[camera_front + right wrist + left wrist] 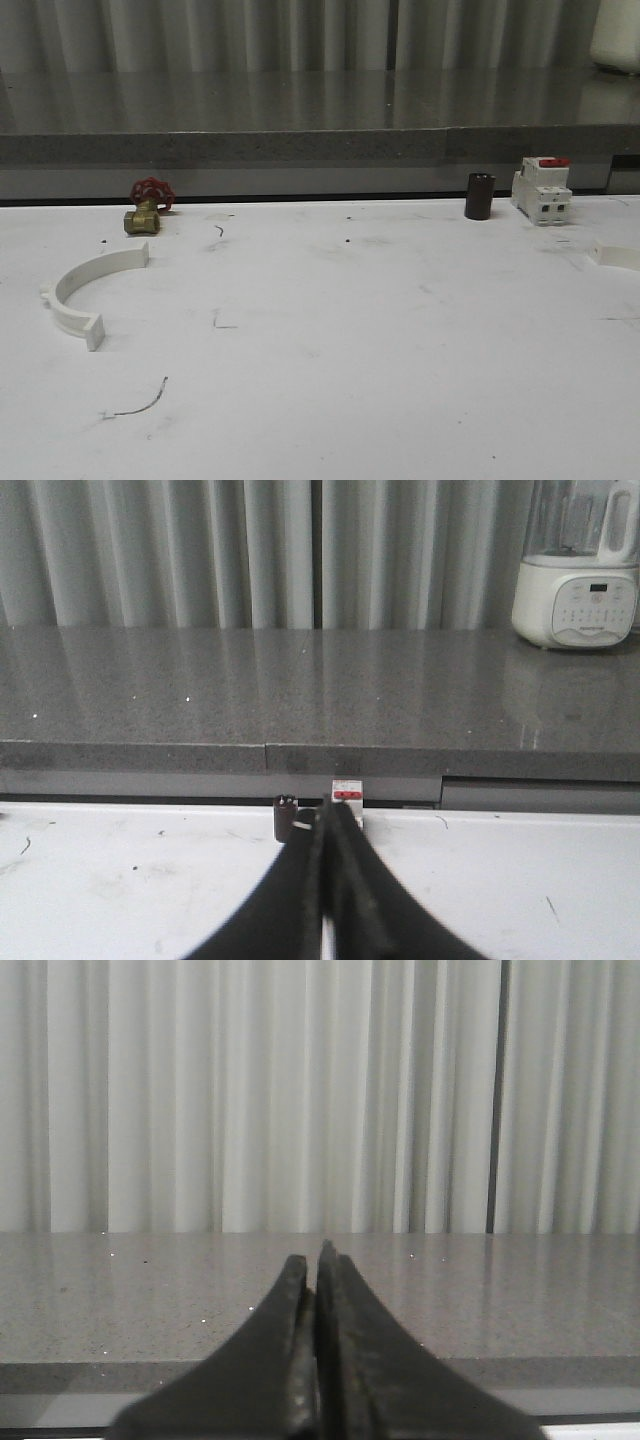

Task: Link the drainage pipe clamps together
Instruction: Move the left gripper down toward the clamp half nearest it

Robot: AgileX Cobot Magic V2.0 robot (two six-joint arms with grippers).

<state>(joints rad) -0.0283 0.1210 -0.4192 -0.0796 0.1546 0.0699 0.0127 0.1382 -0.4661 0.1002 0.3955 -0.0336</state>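
Observation:
One white half-ring drainage pipe clamp lies flat on the white table at the left, its open side facing right. A white plastic piece shows at the table's right edge, cut off by the frame; it looks like part of a second clamp. In the left wrist view my left gripper is shut with nothing between its dark fingers, aimed at the grey counter. My right gripper is also shut and empty, held over the table and pointing toward the back edge.
At the back left stands a brass valve with a red handle. A dark cylinder and a white breaker with a red top stand at the back right. Behind the table runs a grey counter. A white blender stands on it.

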